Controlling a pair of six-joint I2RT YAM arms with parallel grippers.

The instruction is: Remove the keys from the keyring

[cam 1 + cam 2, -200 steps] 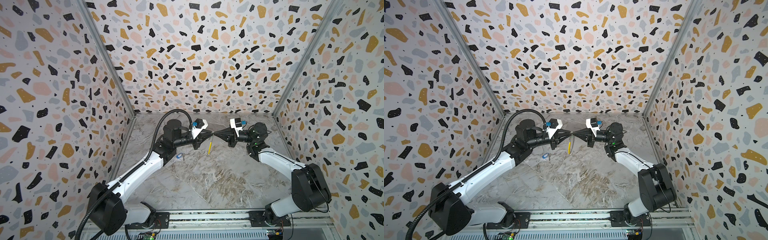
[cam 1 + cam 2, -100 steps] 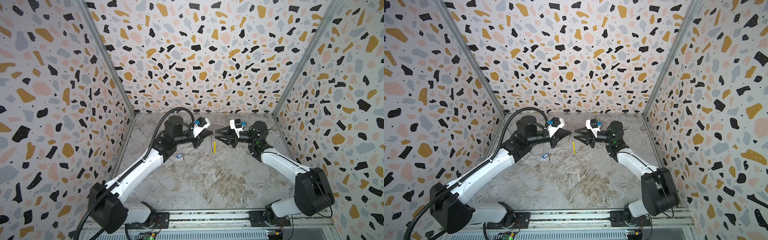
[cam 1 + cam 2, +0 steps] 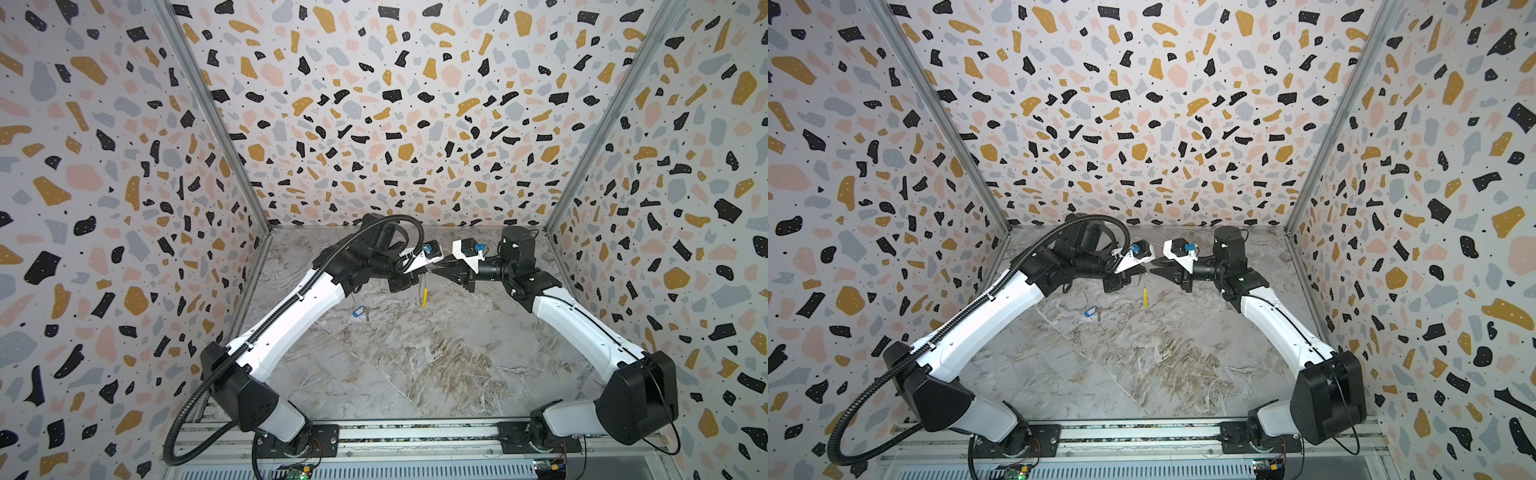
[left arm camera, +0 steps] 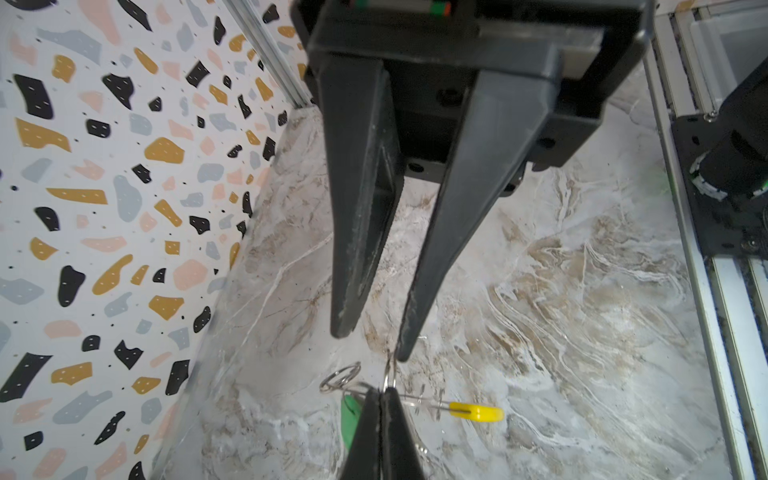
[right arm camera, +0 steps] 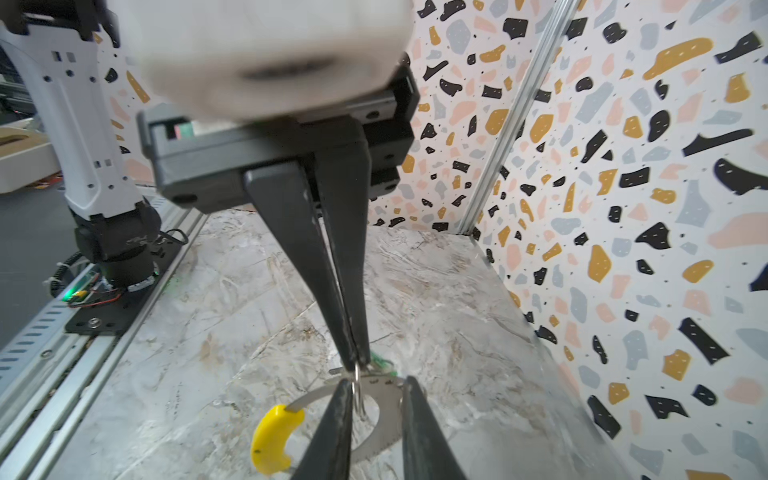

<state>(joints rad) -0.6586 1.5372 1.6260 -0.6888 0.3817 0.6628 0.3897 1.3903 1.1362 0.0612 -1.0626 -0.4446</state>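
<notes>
Both arms reached from the rail at the desk's near edge toward the back middle. The left arm (image 3: 291,320) and right arm (image 3: 582,328) each sloped inward, with wrists turned so that the right end effector lay nearly level and the left one slanted downward. They pointed at each other, tip to tip, above the marbled desk (image 3: 415,365).

The left end effector (image 4: 380,395) was pinched fully closed on the thin band of the keyring (image 5: 311,397). A small split ring (image 5: 357,395) stood out just past its tips. The keyring hung clear of the desk from that grip, and its yellow sleeve (image 3: 424,297) was lowest in both top views. The green-tagged key (image 4: 351,409) hung just beside the left tips.

The right end effector (image 5: 374,384) stood partly open and gripped nothing. Its fingers (image 4: 405,353) lay on either side of the split ring, one of them touching it or nearly so.

The blue-tagged key (image 3: 359,311) lay by itself on the desk, near the left arm.
</notes>
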